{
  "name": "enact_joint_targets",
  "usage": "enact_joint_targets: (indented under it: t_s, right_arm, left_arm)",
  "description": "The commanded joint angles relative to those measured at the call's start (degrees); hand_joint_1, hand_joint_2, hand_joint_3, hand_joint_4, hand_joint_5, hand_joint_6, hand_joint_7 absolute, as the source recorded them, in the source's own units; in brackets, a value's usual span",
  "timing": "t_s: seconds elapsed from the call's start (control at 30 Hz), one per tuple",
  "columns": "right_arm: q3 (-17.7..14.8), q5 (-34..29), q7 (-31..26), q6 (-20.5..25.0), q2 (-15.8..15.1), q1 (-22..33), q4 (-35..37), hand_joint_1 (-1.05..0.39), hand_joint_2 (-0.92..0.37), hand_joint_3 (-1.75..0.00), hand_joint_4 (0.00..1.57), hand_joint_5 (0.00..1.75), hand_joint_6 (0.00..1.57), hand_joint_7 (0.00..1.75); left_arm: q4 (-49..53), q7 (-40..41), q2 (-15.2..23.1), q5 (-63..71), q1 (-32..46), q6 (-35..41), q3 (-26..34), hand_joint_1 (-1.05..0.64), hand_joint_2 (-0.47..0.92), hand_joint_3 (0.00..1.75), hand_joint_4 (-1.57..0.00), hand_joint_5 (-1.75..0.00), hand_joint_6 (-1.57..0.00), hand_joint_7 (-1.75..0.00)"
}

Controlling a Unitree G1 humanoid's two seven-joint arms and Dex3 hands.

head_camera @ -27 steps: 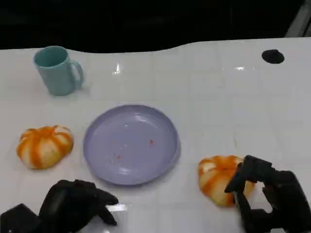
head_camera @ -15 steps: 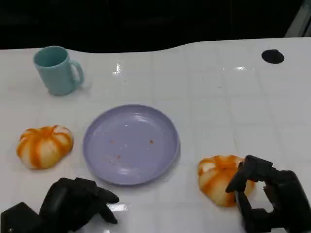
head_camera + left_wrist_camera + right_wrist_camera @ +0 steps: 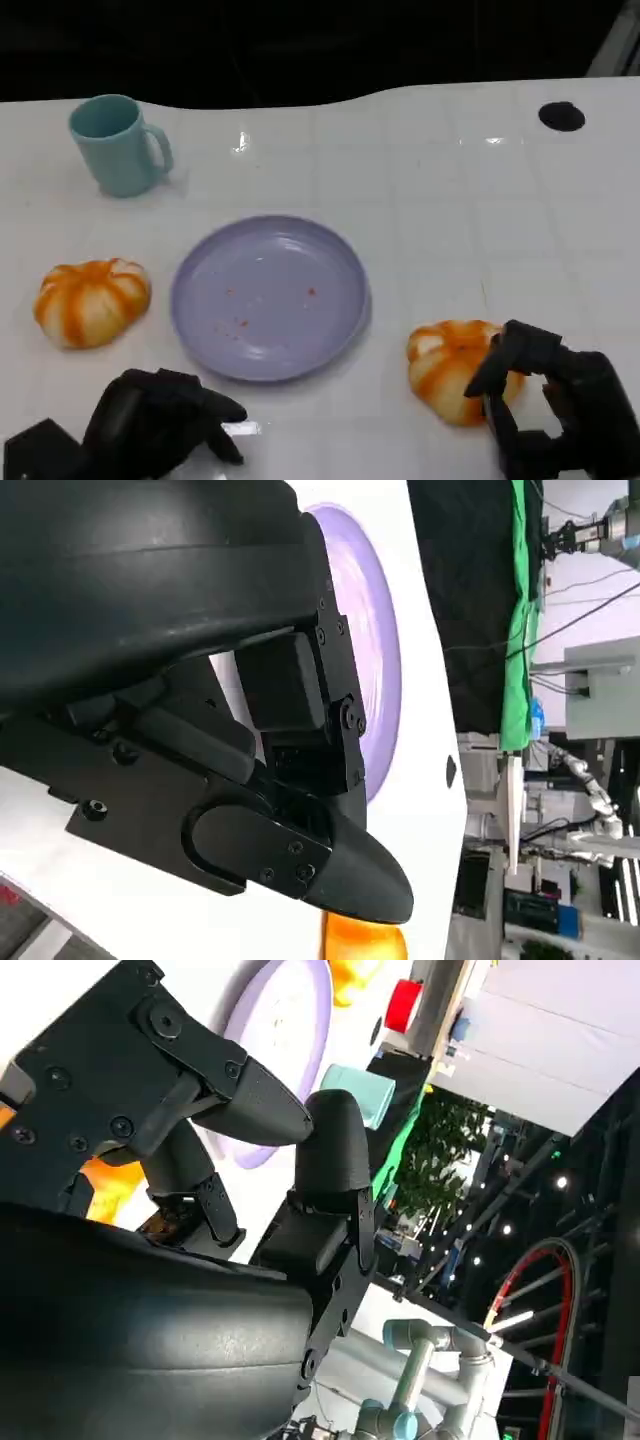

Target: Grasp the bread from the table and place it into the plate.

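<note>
Since our right hand (image 3: pixel 550 410) sits against the near bread (image 3: pixel 452 369), fingers curled at its right flank, we judge the plate (image 3: pixel 268 297) up-left. Our left hand (image 3: pixel 160 420) rests curled, empty.

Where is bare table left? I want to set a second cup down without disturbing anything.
Bare: the far right stretch between the mug and the black spot, and right of the plate beyond the right bread. Crowded: the near edge, with left bread, left hand and right hand.
</note>
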Motion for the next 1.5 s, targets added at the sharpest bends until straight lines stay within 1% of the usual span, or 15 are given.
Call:
enact_joint_targets:
  t_s: [0.03, 0.1, 0.17, 0.23, 0.27, 0.33, 0.4, 0.43, 0.5, 0.57, 0.7, 0.93, 1.03, 1.3, 1.5]
  right_arm:
    - [0.11, 2.37, 1.31, -0.15, -1.54, 0.6, -2.23, -0.25, -0.3, -1.45, 0.85, 1.68, 0.83, 1.38]
    - [0.49, 3.3, 2.19, 2.22, -1.89, 1.32, -4.59, -0.25, -0.35, -1.36, 0.82, 1.6, 0.84, 1.27]
    - [0.58, 3.25, 2.57, 4.02, -2.28, 2.03, -7.0, -0.26, -0.47, -1.13, 0.77, 1.49, 0.82, 1.11]
    - [0.56, 1.97, 2.78, 5.51, -3.22, 2.64, -9.78, -0.32, -0.66, -0.76, 0.69, 1.36, 0.78, 0.95]
    - [0.65, 1.5, 3.09, 6.65, -3.88, 2.96, -11.4, -0.36, -0.8, -0.51, 0.63, 1.25, 0.72, 0.85]
    - [0.45, -1.44, 3.64, 10.41, -6.28, 3.56, -16.12, -0.41, -0.89, -0.32, 0.54, 1.14, 0.64, 0.76]
    - [-0.6, -7.89, 2.9, 13.89, -9.03, 3.94, -21.3, -0.5, -0.91, -0.28, 0.44, 0.94, 0.51, 0.58]
    - [-1.12, -11.81, 2.88, 16.12, -10.82, 4.12, -24.43, -0.52, -0.92, -0.27, 0.42, 0.89, 0.47, 0.52]
    - [-1.57, -17.34, 3.54, 20.24, -13.92, 4.46, -29.94, -0.58, -0.92, -0.25, 0.27, 0.7, 0.35, 0.31]
    - [-1.68, -21.83, 4.35, 23.89, -16.79, 4.37, -34.76, -0.6, -0.92, -0.21, 0.22, 0.49, 0.32, 0.12]
    - [-0.95, -26.72, 6.87, 30.93, -20.38, 3.88, -42.07, -0.63, -0.92, -0.15, 0.17, 0.3, 0.3, 0.02]
    - [1.62, -33.59, 11.09, 39.19, -24.3, 2.29, -48.79, -0.65, -0.92, -0.1, 0.07, 0.21, 0.22, 0.0]
    - [2.89, -36.71, 12.11, 41.41, -25.63, 1.56, -50.48, -0.65, -0.92, -0.07, 0.05, 0.19, 0.22, 0.01]
    - [7.98, -44.05, 10.19, 42.67, -26.42, -0.87, -47.62, -0.64, -0.91, -0.02, 0.09, 0.18, 0.25, 0.01]
    - [11.3, -46.97, 8.95, 43.5, -26.1, -3.23, -43.72, -0.65, -0.92, -0.01, 0.12, 0.16, 0.26, 0.01]
  left_arm:
    - [-1.29, 0.05, 0.28, -0.7, 0.9, -0.3, 0.26, -1.05, 0.92, 0.02, -1.4, -0.82, -1.57, -0.21]
    - [-1.55, -0.17, 0.22, -0.87, 1.03, -0.17, 0.33, -1.05, 0.92, 0.02, -1.4, -0.82, -1.57, -0.21]
    - [-1.69, -0.41, 0.23, -0.96, 1.12, -0.15, 0.37, -1.05, 0.92, 0.01, -1.4, -0.82, -1.57, -0.21]
    - [-1.86, -0.11, 0.25, -0.66, 1.28, -0.47, 0.34, -1.05, 0.92, 0.01, -1.4, -0.82, -1.57, -0.21]
    - [-1.95, -0.03, 0.24, -0.62, 1.35, -0.49, 0.35, -1.05, 0.92, 0.01, -1.4, -0.82, -1.57, -0.21]
    - [-2.23, -0.06, 0.25, -0.71, 1.45, 0.03, 0.37, -1.05, 0.92, 0.01, -1.4, -0.82, -1.57, -0.21]
    - [-2.31, -0.02, 0.32, -0.7, 1.42, 0.29, 0.41, -1.05, 0.92, 0.01, -1.4, -0.82, -1.57, -0.21]
    - [-2.35, 0.01, 0.34, -0.72, 1.4, 0.38, 0.45, -1.05, 0.92, 0.01, -1.4, -0.82, -1.57, -0.21]
    - [-2.38, 0.01, 0.38, -0.71, 1.38, 0.43, 0.48, -1.05, 0.92, 0.01, -1.4, -0.82, -1.57, -0.21]
    - [-2.17, -0.04, 0.39, -0.65, 1.27, 0.15, 0.51, -1.05, 0.92, 0.01, -1.4, -0.82, -1.57, -0.21]
    - [-2.29, -0.19, 0.18, -0.97, 1.18, 0.77, 0.51, -1.05, 0.92, 0.01, -1.4, -0.82, -1.57, -0.2]
    - [-2.56, 0.03, 0.02, -0.7, 1.31, 0.8, 0.26, -1.05, 0.92, 0.01, -1.4, -0.81, -1.57, -0.2]
    - [-2.63, 0.34, -0.04, -0.33, 1.43, 0.21, 0.14, -1.05, 0.92, 0.01, -1.4, -0.81, -1.57, -0.2]
    - [-3.31, 0.12, -0.49, -0.51, 2.06, 0.08, 0.17, -1.05, 0.92, 0.01, -1.4, -0.81, -1.57, -0.19]
    - [-4.86, 0.79, -0.5, -0.1, 2.82, 0.98, -0.12, -1.05, 0.92, 0.01, -1.41, -0.81, -1.57, -0.2]
